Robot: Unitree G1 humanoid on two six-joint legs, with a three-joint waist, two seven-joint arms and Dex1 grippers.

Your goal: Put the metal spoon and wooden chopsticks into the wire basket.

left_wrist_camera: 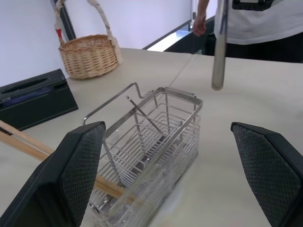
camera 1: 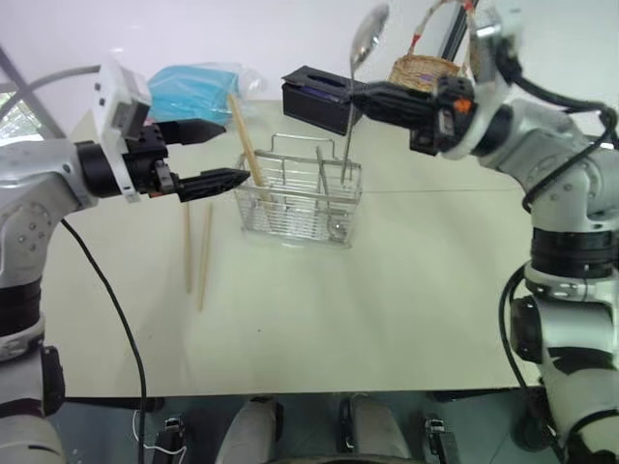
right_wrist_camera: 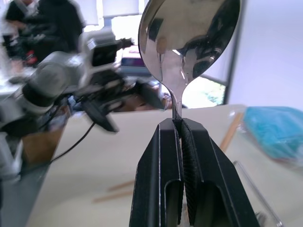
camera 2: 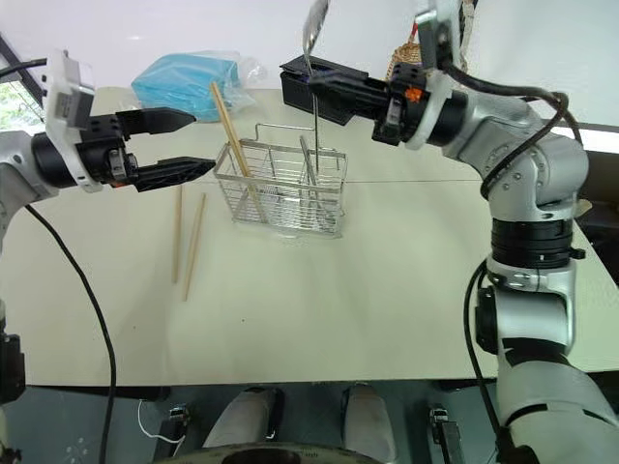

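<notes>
Right gripper [camera 1: 360, 96] clamped on metal spoon [camera 1: 368, 37] at its neck, handle hanging over wire basket [camera 1: 300, 198] mid-table; stiff, slick, prob. light. Left gripper [camera 1: 218, 155] wide open, empty. Two wooden chopsticks [camera 1: 196, 249] lie left of the basket.

head stereo: looks down over table [camera 1: 406, 319], mid-range
wrist cams: close, along fingers
shared: wire basket [camera 1: 300, 198]

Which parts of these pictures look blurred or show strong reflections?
Right wrist view: the spoon bowl mirrors bright windows, and the left gripper behind it looks soft. Left eye view: the spoon bowl, above the right gripper, looks smeared. Left wrist view: the wire basket is softer at its near end.
</notes>
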